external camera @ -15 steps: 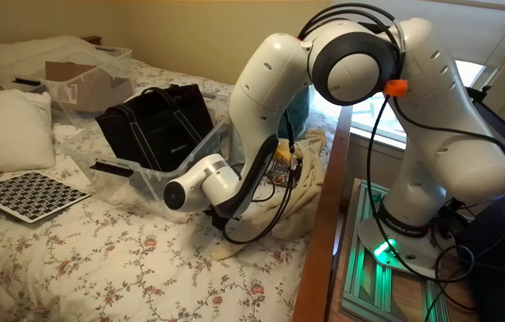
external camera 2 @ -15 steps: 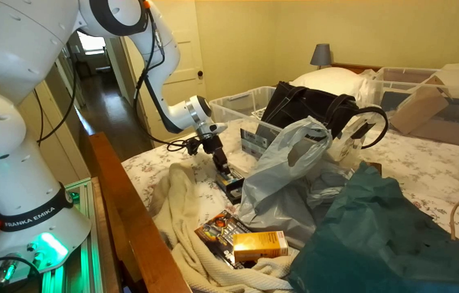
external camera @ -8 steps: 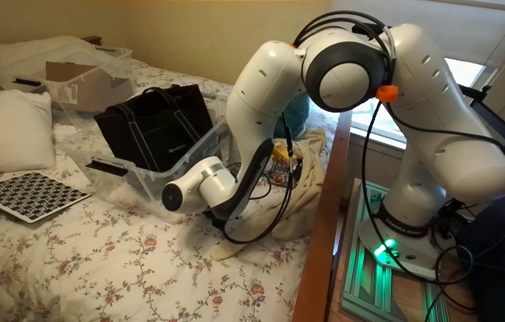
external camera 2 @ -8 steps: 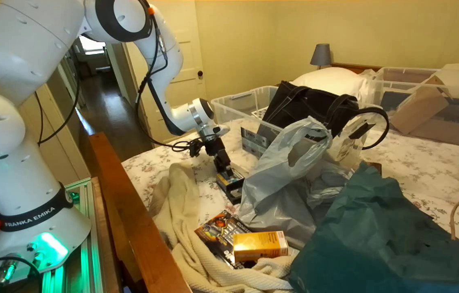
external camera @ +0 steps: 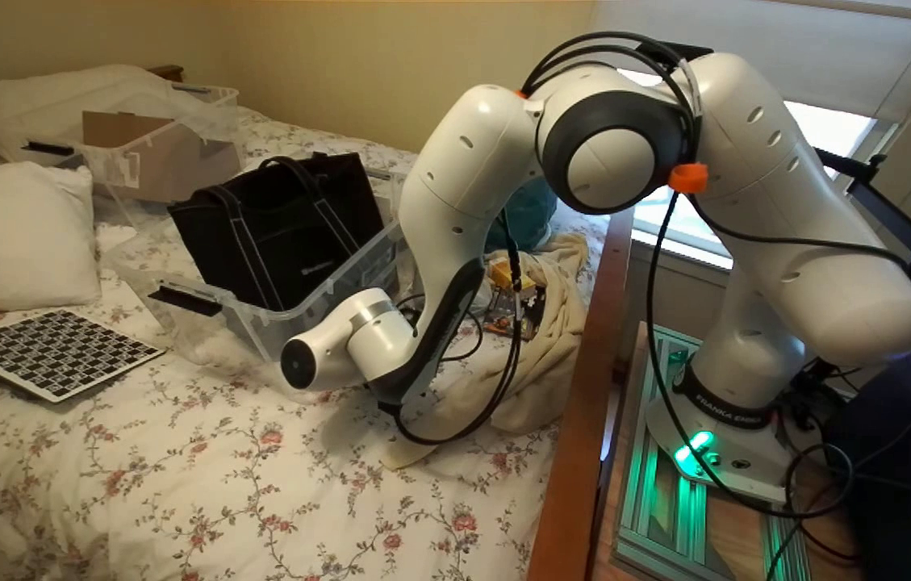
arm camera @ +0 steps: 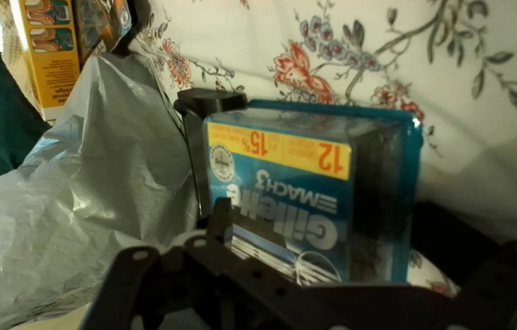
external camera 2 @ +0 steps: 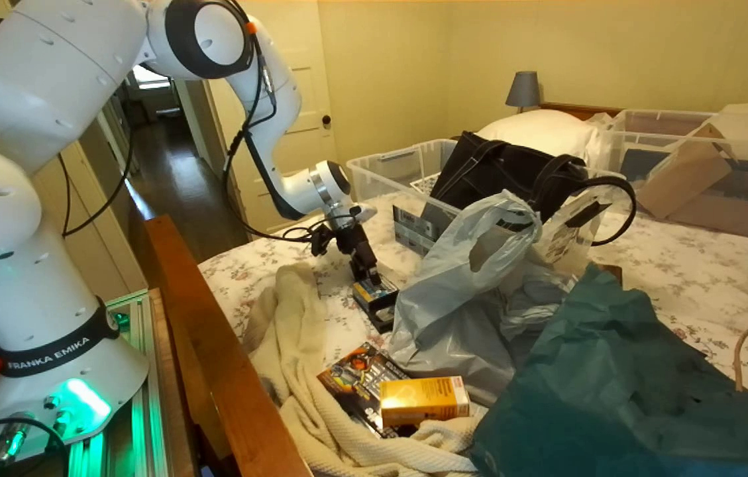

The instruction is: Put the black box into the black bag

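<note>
Just under the pincer (external camera 2: 366,278) — the Gillette box (arm camera: 290,183), contact unclear.

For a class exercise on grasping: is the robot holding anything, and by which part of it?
It cannot be told: in the wrist view, the jaws stand apart at opposite sides of the Gillette pack, but contact is unclear.

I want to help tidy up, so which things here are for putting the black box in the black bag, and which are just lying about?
For the job: the robot's fingers; the black box, probably the dark one at their tips; the black bag.

Just lying about: yellow box, grey plastic bag, teal bag, checkered board, cream blanket, white pillow.
</note>
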`<state>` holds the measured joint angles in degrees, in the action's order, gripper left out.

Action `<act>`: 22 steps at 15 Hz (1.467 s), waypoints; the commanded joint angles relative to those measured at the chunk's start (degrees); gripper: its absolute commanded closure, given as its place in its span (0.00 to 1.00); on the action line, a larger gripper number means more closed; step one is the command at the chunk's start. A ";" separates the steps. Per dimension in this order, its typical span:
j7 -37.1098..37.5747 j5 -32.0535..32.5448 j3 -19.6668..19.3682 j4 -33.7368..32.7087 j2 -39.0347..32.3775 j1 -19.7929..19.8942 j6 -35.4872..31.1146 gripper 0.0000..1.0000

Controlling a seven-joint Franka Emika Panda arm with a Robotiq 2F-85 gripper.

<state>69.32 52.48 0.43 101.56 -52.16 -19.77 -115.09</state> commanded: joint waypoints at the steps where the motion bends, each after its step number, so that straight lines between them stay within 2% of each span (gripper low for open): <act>1: -1.96 -2.20 0.07 -6.40 -4.89 0.41 4.06 0.00; 6: -1.72 -3.68 0.01 -10.32 -7.87 0.30 7.68 0.00; 7: -1.58 -3.95 0.02 -10.87 -8.27 0.26 8.03 0.25; 8: -1.32 -4.10 0.00 -11.26 -8.47 0.19 8.28 0.26; 14: 1.36 -6.14 -0.48 -10.93 -7.67 -0.37 10.16 0.67; 17: 4.43 -6.60 -0.59 -8.95 -6.04 -0.51 13.31 0.81; 22: 9.90 -7.45 -0.02 -5.14 -2.70 -1.05 16.37 0.86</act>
<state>75.35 47.43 0.37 93.28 -56.70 -20.52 -100.43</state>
